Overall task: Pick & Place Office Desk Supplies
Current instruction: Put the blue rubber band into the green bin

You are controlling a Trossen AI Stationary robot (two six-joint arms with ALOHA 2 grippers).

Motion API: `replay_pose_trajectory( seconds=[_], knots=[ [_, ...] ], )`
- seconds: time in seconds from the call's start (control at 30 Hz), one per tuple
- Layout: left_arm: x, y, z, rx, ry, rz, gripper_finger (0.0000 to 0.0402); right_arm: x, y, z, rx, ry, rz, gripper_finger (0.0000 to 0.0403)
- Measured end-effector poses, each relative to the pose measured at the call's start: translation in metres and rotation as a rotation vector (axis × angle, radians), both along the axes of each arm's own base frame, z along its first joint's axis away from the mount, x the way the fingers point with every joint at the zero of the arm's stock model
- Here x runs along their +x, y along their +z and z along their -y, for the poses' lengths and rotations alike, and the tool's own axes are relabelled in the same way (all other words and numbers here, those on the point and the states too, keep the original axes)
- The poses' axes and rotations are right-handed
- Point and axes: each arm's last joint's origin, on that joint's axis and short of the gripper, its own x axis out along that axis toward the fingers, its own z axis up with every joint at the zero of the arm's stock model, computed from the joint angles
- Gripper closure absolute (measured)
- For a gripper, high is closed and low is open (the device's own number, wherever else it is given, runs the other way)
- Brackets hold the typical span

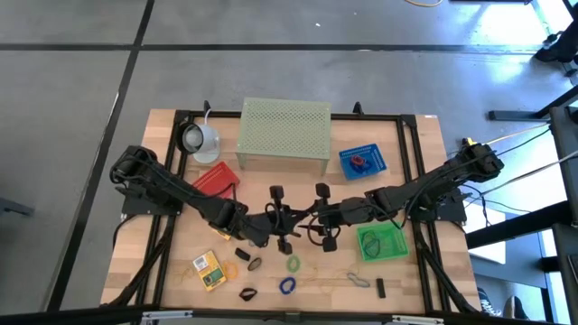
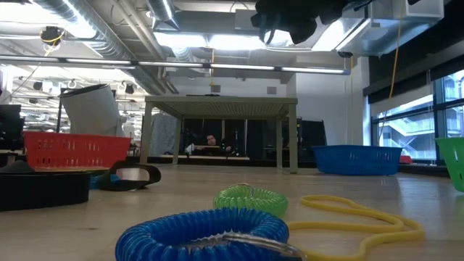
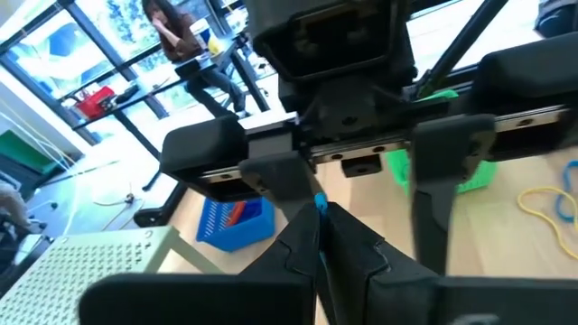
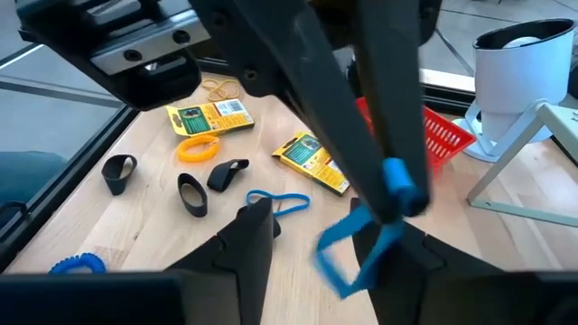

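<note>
the left gripper's fingers are pressed together on a thin blue loop, holding it above the middle of the wooden tabletop. the right gripper faces it closely, its fingers standing apart, one on each side of the left gripper's tips. below them, toward the front edge, lie a green coiled loop, a blue coiled loop, black clips, a yellow band and small yellow printed packets. a green mesh basket sits near the right edge, a blue basket toward the back right, a red basket at the left.
</note>
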Motion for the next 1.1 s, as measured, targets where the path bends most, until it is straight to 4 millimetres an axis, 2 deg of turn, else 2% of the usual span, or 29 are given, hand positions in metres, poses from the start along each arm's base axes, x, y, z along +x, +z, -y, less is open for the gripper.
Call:
replay_pose_trajectory(
  seconds=[0.13, 0.37, 0.43, 0.8, 1.1],
  knots=[
    [0.0, 0.0, 0.0, -0.001, -0.003, 0.0, 0.0393, 0.0, 0.0, 0.0, 0.0, 0.0, 0.0, 0.0287],
    [0.0, 0.0, 0.0, -0.005, -0.004, 0.002, 0.0393, 0.0, 0.0, 0.0, -0.002, 0.0, 0.0, 0.0379],
    [0.0, 0.0, 0.0, -0.011, -0.003, 0.004, 0.0393, 0.0, 0.0, 0.001, -0.004, -0.001, 0.0, 0.0394],
    [-0.003, 0.001, 0.007, -0.014, -0.024, 0.006, 0.0386, 0.001, -0.001, 0.003, 0.03, -0.02, -0.013, 0.0398],
    [-0.007, -0.004, 0.011, 0.014, -0.034, -0.051, 0.0313, 0.002, -0.007, 0.015, 0.108, -0.103, -0.086, 0.04]
  ],
)
